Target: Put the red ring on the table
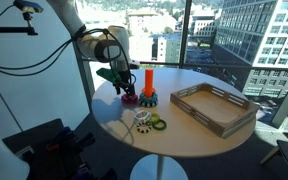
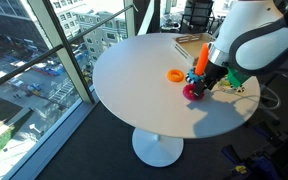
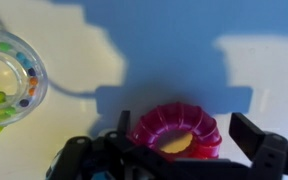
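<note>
Lying flat, red ring (image 3: 179, 118), hole upward

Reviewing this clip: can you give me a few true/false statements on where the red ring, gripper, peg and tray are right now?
1. The red ring lies inside the grey tray. False: it is outside the tray, below the gripper and close to the orange peg.
2. In the wrist view, the gripper's fingers stand on either side of the red ring. True.
3. The orange peg stands upright. True.
4. The table has a square top. False: its top is round.
</note>
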`<action>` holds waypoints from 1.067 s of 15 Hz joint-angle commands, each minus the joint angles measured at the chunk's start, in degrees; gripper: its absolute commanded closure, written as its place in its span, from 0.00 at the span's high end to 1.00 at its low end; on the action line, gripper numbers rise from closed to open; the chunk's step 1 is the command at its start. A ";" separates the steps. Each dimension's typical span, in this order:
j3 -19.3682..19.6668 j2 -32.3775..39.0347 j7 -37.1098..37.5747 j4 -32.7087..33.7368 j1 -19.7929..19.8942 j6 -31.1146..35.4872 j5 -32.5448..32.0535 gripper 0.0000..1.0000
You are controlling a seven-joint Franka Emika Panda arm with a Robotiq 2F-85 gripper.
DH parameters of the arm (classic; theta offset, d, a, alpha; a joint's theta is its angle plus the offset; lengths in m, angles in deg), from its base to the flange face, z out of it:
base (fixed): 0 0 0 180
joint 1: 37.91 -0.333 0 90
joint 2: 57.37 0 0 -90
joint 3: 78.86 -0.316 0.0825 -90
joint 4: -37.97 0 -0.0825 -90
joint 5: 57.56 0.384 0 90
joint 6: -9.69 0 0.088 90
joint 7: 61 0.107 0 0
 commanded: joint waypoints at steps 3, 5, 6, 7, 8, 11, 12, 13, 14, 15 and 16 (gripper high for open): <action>1.72 -3.95 1.43 2.57 1.32 -12.49 -0.82 1.00; 2.62 -5.84 2.69 3.14 1.53 -16.28 -1.71 1.00; 2.92 -6.86 2.89 3.48 1.74 -18.18 -1.82 1.00; 3.17 -7.82 3.10 3.82 1.91 -19.96 -2.08 1.00; 3.29 -9.07 3.06 4.07 2.12 -22.00 -2.15 1.00; 3.46 -12.81 3.03 4.77 2.63 -27.18 -2.40 1.00; 3.46 -14.19 2.60 5.05 2.84 -29.03 -2.18 1.00; 3.52 -15.48 2.90 5.27 3.01 -30.45 -2.38 1.00; 3.56 -16.62 2.49 5.58 3.22 -32.03 -2.15 1.00; 3.60 -17.65 2.66 5.86 3.44 -33.23 -2.24 1.00; 3.65 -18.69 2.71 6.18 3.70 -34.63 -2.31 1.00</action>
